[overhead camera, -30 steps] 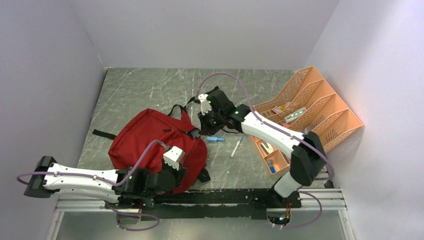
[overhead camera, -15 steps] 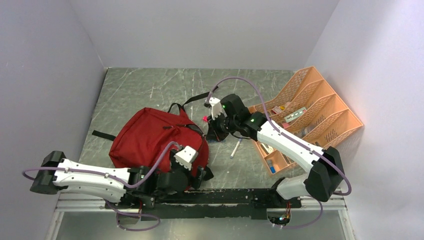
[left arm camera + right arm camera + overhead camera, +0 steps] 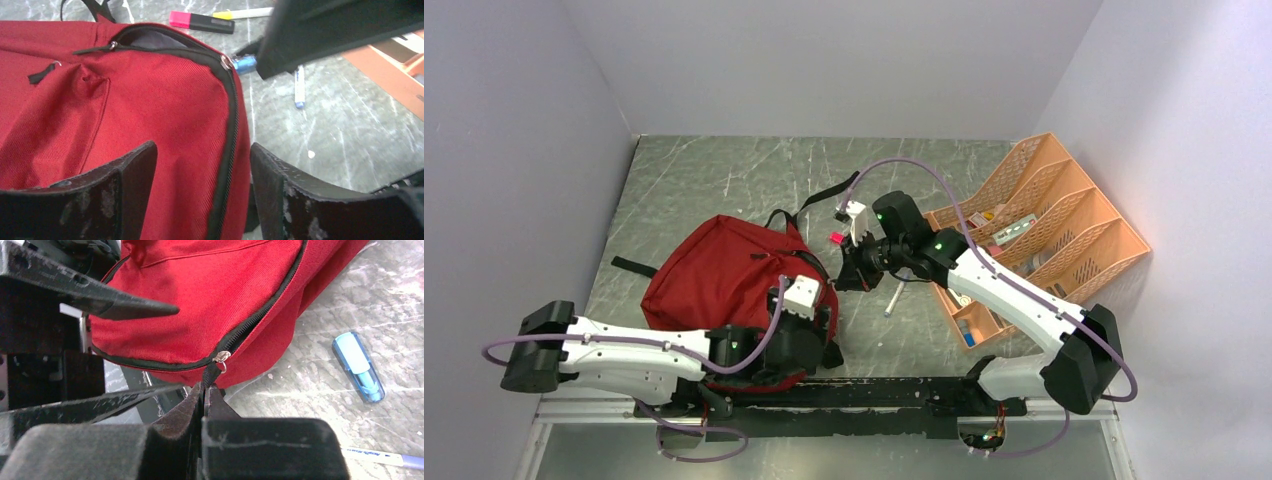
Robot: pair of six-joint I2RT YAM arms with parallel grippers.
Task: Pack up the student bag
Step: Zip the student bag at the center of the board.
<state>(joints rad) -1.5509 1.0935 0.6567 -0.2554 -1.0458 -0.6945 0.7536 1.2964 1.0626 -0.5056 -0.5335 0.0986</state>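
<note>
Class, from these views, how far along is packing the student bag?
Done: the student bag is partly unzipped, grey lining showing. In hand: the right gripper is shut on the zipper pull; the left gripper hovers over it, jaws open. Left: the blue marker, pink highlighter and pen lie loose on the table.

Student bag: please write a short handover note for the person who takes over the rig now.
Left end effector: open, over the student bag, holding nothing.
Right end effector: shut on the zipper pull.
Zipper partly open.
Outside the bag, on the table: blue marker, pen, pink highlighter.
Left to do: open the bag wider, put them in.
</note>
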